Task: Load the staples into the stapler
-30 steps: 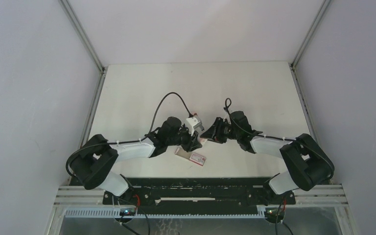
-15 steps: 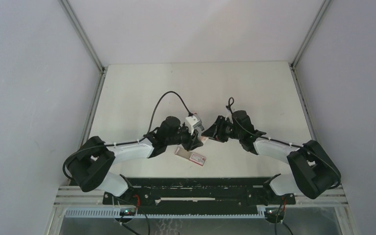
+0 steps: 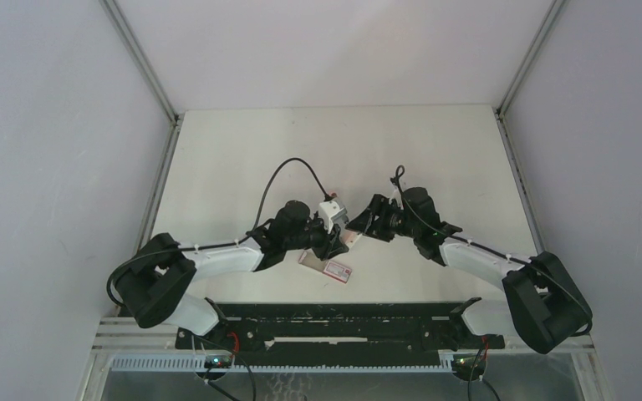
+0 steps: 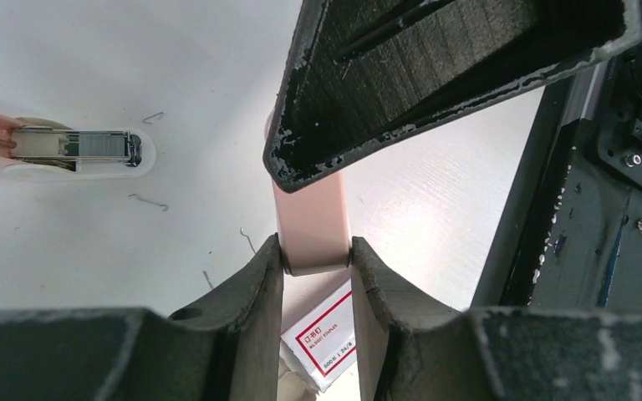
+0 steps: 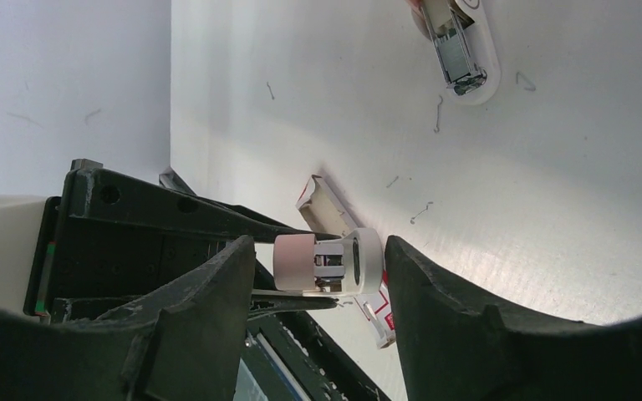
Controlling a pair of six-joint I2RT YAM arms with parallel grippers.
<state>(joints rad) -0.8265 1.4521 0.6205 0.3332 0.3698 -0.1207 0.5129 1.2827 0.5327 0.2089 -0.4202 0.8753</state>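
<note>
Stapler clamped in left hand; right hand apart, flanking its end; staples pack beneath; stray staples strewn

The left tool and right tool have black plastic fingers, matt, rough, ridged in layers and scuffed whitish at the edges. The pink bar pinched in the left tool is smooth matt plastic. Left of that tool, the stapler shows shiny metal in a pale smooth plastic base. Under its fingers, the staples are in printed card. The counter is white, matt, faintly grained, with thin wire bits
</note>
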